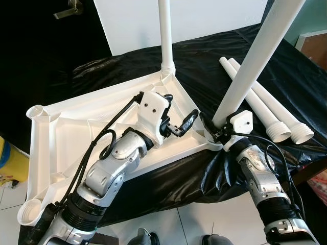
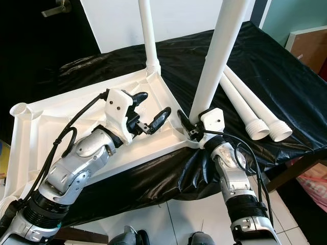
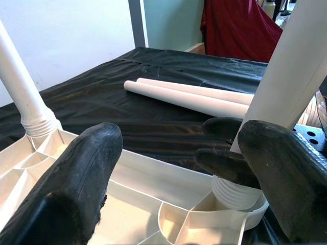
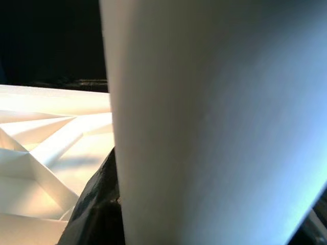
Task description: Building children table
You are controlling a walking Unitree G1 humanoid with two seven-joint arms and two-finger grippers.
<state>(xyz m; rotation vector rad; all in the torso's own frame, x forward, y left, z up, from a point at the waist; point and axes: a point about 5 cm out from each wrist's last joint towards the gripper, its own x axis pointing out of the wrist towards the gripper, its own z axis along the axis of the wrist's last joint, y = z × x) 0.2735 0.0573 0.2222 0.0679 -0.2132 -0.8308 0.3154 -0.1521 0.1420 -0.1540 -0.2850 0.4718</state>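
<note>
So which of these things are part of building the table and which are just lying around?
For the job:
upside-down tabletop
fitted leg
leg in the right gripper
two loose legs
left gripper, open

Lying about:
black cover
door handle

Two black padded fingers [image 3: 76, 189] of the left gripper [image 3: 179, 178] are held spread above the upturned white ribbed plastic tabletop [image 3: 153, 176]. A thick white leg [image 3: 291, 76] is seated in the corner socket, gripped by other black fingers [image 3: 225, 161]. Two loose white tubes [image 3: 194, 94] are laid on the black-covered desk [image 3: 112, 112].
</note>
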